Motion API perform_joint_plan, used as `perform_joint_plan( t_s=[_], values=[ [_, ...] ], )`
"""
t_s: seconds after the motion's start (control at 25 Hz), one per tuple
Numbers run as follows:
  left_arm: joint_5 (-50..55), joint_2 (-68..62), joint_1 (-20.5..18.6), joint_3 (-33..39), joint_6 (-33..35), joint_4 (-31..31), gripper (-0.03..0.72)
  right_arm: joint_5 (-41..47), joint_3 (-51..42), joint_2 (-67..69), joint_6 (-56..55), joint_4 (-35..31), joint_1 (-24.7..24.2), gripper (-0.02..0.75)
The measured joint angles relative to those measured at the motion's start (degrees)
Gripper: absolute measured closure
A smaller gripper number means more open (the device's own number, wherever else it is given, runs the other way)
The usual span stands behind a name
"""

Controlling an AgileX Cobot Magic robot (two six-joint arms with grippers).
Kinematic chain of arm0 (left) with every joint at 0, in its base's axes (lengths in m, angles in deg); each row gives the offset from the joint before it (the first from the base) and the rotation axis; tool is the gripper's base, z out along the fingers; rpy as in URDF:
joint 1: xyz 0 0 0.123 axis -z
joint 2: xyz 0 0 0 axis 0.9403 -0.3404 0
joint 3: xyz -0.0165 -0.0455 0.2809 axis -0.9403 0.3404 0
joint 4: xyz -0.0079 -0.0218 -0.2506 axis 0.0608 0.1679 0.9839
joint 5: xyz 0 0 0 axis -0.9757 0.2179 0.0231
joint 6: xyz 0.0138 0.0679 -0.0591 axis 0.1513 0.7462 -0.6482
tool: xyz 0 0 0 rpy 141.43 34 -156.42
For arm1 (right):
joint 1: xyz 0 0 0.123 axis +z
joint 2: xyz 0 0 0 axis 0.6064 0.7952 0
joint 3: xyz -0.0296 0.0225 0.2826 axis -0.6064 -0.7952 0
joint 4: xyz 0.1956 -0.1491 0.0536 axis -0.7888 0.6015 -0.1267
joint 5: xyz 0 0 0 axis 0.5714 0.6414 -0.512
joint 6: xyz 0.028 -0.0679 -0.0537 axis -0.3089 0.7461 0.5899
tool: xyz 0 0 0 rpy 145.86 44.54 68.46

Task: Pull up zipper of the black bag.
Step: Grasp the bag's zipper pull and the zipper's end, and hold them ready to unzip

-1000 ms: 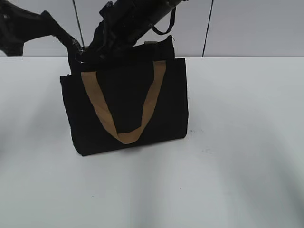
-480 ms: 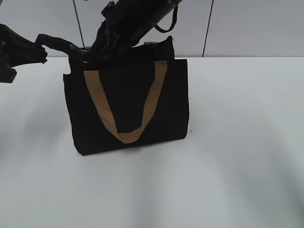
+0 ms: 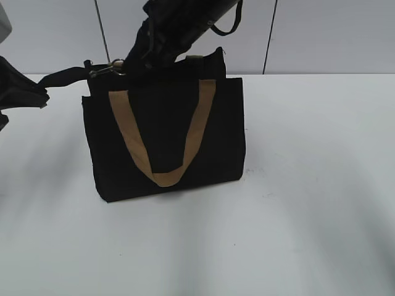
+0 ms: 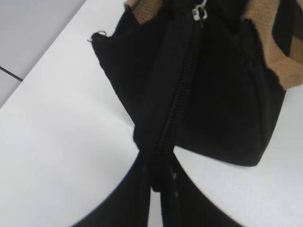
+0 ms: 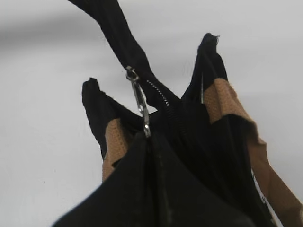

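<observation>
The black bag (image 3: 166, 142) stands upright on the white table, one tan strap (image 3: 133, 145) hanging down its front. My left gripper (image 3: 43, 91) is shut on the black tail of the zip track (image 3: 68, 75), stretched left from the bag's top left corner. In the left wrist view my left gripper (image 4: 156, 185) pinches that track (image 4: 175, 104), and the silvery zipper (image 4: 199, 11) sits at its far end. My right gripper (image 3: 126, 61) reaches in from above and is shut on the zipper's pull tab (image 3: 111, 66). In the right wrist view my right gripper (image 5: 147, 137) clamps the tab (image 5: 138, 99).
The white table (image 3: 308, 185) spreads in front of and to the right of the bag. A grey panelled wall (image 3: 321, 37) with dark seams stands close behind. The right arm (image 3: 179, 24) crosses above the bag's top edge. A second tan strap (image 5: 222, 101) shows in the right wrist view.
My left gripper has moved left and down, pulling the zip tail out taut. My right gripper has shifted slightly right with the pull tab. The bag has barely moved.
</observation>
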Motion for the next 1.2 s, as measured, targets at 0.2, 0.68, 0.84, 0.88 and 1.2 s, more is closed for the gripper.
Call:
perform_joint_plan(
  t_s=[0.2, 0.68, 0.84, 0.88, 1.2],
  values=[
    [0.17, 0.0, 0.1, 0.0, -0.53, -0.53, 0.664, 0.64, 0.0, 0.0, -1.2, -0.36, -0.92, 0.739],
    [-0.44, 0.0, 0.1, 0.0, -6.17, -3.1, 0.664, 3.77, 0.0, -1.83, -4.34, -0.97, -5.09, 0.739],
    [-0.21, 0.0, -0.73, -0.06, -8.97, -5.44, 0.664, 5.66, 0.0, -1.82, -4.47, -1.41, -6.52, 0.739],
    [-0.26, 0.0, -1.25, -0.06, -9.15, -5.83, 0.664, 5.9, 0.0, -1.84, -4.59, -1.38, -7.04, 0.739],
    [-0.04, 0.0, -2.48, -0.06, -9.44, -5.89, 0.664, 7.5, 0.0, -2.03, -6.17, 0.13, -9.8, 0.739]
  ],
)
